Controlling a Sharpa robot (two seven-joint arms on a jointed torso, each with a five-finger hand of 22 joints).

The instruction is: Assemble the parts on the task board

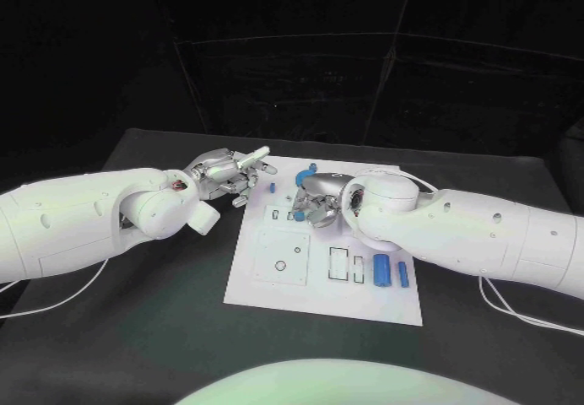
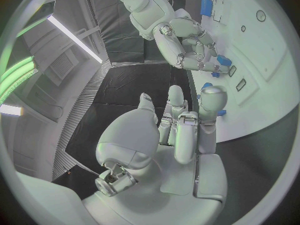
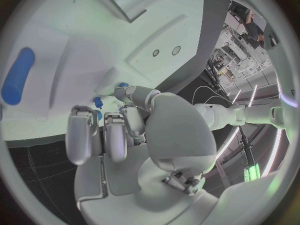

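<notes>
The white task board [image 1: 319, 278] lies at the centre of the black table [image 1: 146, 329]. Two blue cylindrical parts [image 1: 382, 271] lie at its right edge, and small blue parts [image 1: 314, 170] stand near its upper edge. The right hand [image 1: 319, 201] rests over the upper middle of the board, fingers curled around a blue part [image 1: 305, 180]. The left hand [image 1: 231, 173] hovers at the board's upper left corner, fingers partly spread, holding nothing visible.

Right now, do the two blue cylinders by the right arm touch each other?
Apart. The head view shows white task board between the longer blue cylinder and the shorter one.
</notes>
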